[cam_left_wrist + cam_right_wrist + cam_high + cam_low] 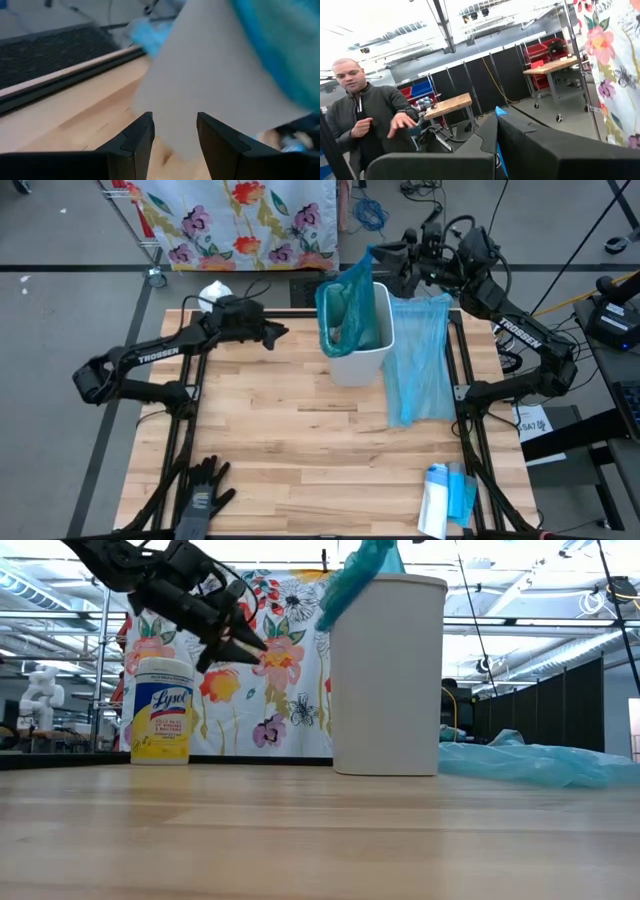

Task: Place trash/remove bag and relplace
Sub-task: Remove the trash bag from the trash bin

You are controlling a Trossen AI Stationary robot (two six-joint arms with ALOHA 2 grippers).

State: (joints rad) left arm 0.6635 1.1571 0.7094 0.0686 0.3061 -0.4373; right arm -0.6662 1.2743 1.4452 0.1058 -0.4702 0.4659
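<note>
At the near edge of the table (pixel 300 470), one black glove (pixel 200 492) is seen at the left and one roll of blue bags (pixel 446 498) at the right. Farther in, one flat light blue bag (pixel 418 360) is laid on the wood, just beside the single white bin (pixel 362 340). The bin is lined with one teal bag (pixel 345 300), whose top is pulled up above the rim, and trash (pixel 340 334) is seen inside it, too small to be counted. Two arms are counted, each marked "TROSSEN". The left gripper (pixel 280 333) is held above the table near the bin, its fingers (pixel 137 142) apart with nothing between them. The right gripper (pixel 385 252) is raised beyond the bin with its fingers pressed together on a blue scrap of the teal bag. One wipes canister (pixel 161 710) labelled "Lysol" is stood at the far left edge. Beyond, one floral cloth (pixel 240 220) is hung, and one person (pixel 367 120) is seen in the room.
</note>
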